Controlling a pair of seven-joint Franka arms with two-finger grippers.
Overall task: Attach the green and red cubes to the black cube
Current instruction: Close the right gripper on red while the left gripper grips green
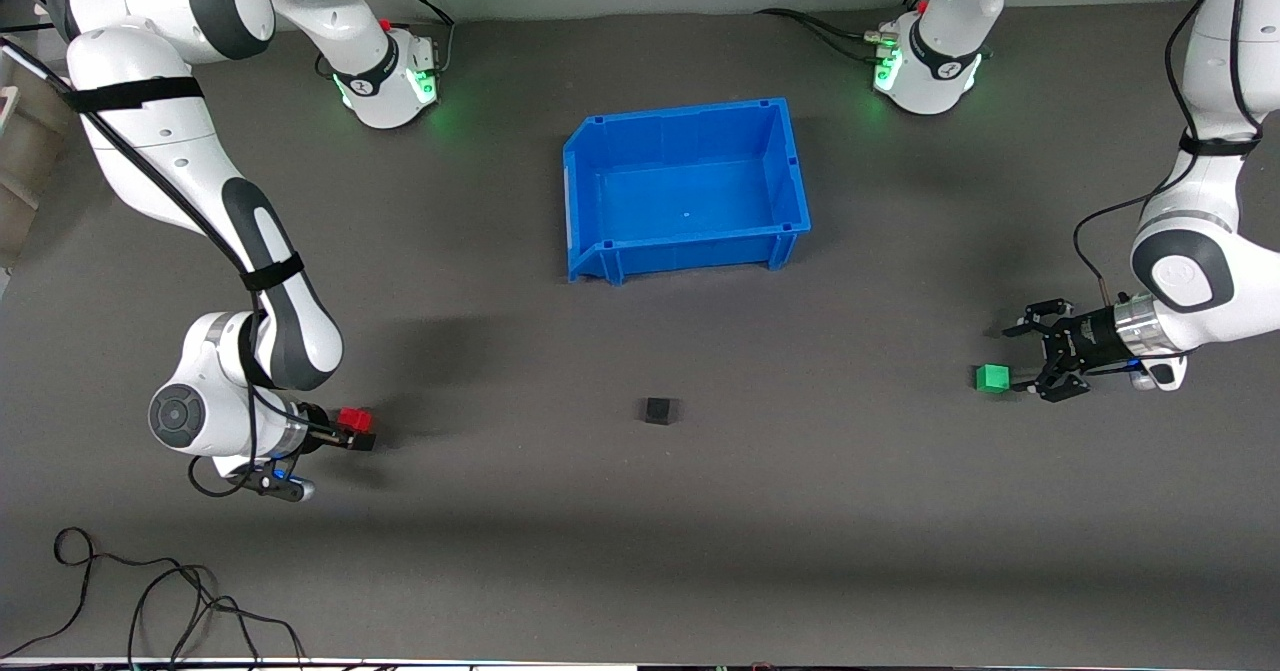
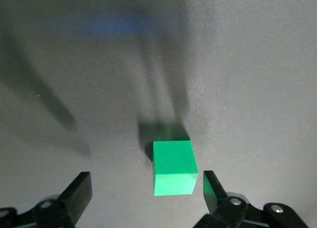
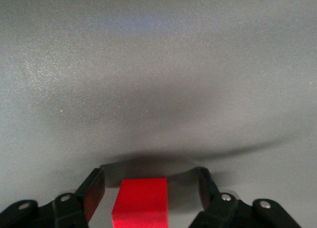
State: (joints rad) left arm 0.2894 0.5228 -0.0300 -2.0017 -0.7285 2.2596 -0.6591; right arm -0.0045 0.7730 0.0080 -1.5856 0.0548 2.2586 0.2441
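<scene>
The black cube (image 1: 659,410) sits on the grey mat, nearer the front camera than the blue bin. The green cube (image 1: 992,378) lies toward the left arm's end of the table. My left gripper (image 1: 1015,359) is low at it and open. In the left wrist view the green cube (image 2: 173,167) lies between the spread fingers of the left gripper (image 2: 146,181), close to one finger (image 2: 210,188). The red cube (image 1: 354,418) lies toward the right arm's end. My right gripper (image 1: 356,433) is open around it. The right wrist view shows the red cube (image 3: 141,200) between the right gripper's (image 3: 151,173) fingers, with a gap on each side.
An empty blue bin (image 1: 680,116) stands mid-table, farther from the front camera than the black cube. Loose black cables (image 1: 150,601) lie at the table's front edge toward the right arm's end.
</scene>
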